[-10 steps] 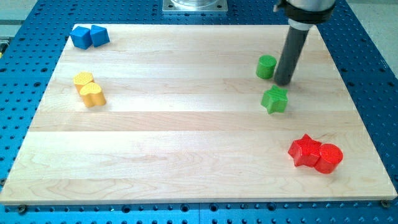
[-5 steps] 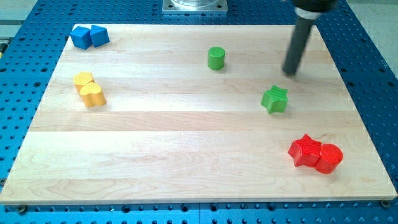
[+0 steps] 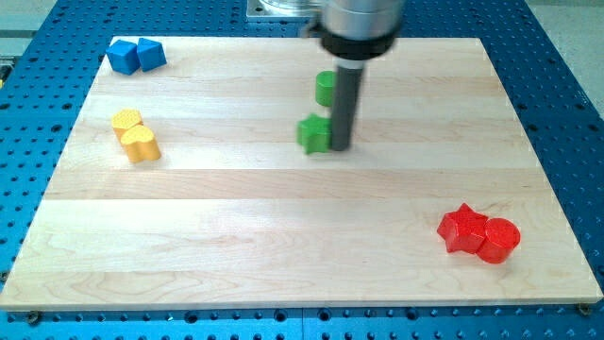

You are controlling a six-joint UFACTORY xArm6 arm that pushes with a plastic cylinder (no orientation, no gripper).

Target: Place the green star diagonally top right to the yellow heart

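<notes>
1. The green star (image 3: 314, 134) is seen near the desk's (image 3: 283, 246) middle, toward its top edge.
2. My tip (image 3: 340, 147) is pressed against the star's right side.
3. No pincer is fitted; nothing is held.
4. The yellow heart (image 3: 142, 144) is found near the left edge.

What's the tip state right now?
My tip: no gripper, holding nothing; at the view's right side of the green star, apparently touching.

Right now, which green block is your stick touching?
The green star. My tip presses against its right side as the view shows it. The green cylinder sits above it, toward the view's top, partly hidden behind my rod.
</notes>
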